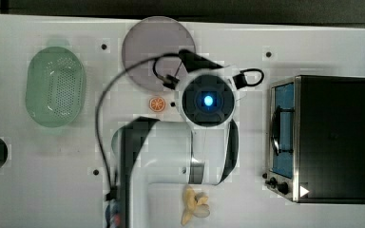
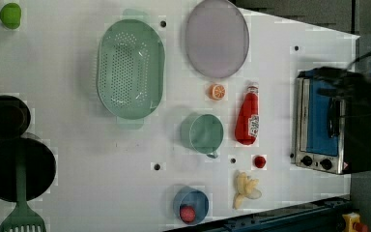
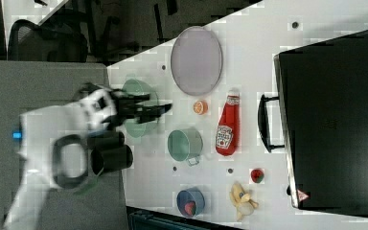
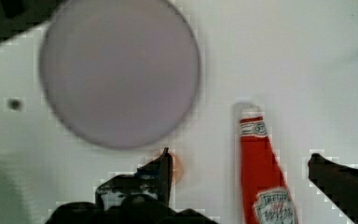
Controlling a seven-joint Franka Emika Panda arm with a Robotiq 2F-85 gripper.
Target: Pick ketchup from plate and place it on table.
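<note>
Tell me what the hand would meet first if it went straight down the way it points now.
Most likely the red ketchup bottle with the white cap, lying on its side on the white tabletop between the open hand's fingers, beside the mauve round plate. Depth is unclear in the wrist view.

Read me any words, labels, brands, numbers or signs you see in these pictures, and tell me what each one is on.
Red ketchup bottle lying on the white table: white label with dark print, too blurred to read.
Same bottle, red-edged white band below its whitish cap: small red print, probably "57".
Silver and black toaster oven: a red triangular warning sign at a front corner, symbol unreadable.
No other text can be made out.
</note>
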